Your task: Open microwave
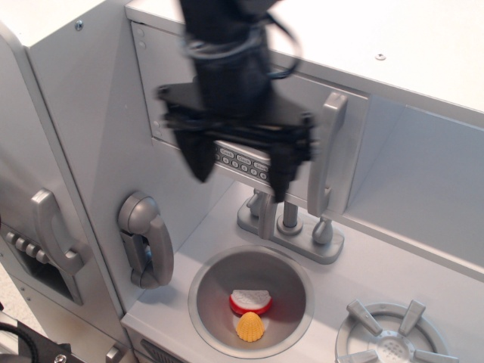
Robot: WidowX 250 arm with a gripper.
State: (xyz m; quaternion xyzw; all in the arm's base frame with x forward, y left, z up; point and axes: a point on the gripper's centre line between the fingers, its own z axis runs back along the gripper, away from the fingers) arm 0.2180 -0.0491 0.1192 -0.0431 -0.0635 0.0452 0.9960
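The microwave (348, 113) is a light-grey box under the top shelf, its door shut. Its tall silver vertical handle (330, 155) stands at the door's right edge. The button row (243, 160) shows partly below the window, which my arm hides. My black gripper (240, 168) hangs in front of the door, motion-blurred, with its two fingers spread wide apart and nothing between them. The right finger (281, 172) is just left of the handle, apart from it.
A grey faucet (287, 219) stands below the microwave. The round sink (208, 291) holds a red-and-white piece (250, 302) and a yellow shell (250, 327). A grey toy phone (147, 238) hangs on the left wall. A burner (386, 336) lies at bottom right. A cabinet handle (54, 231) is at the far left.
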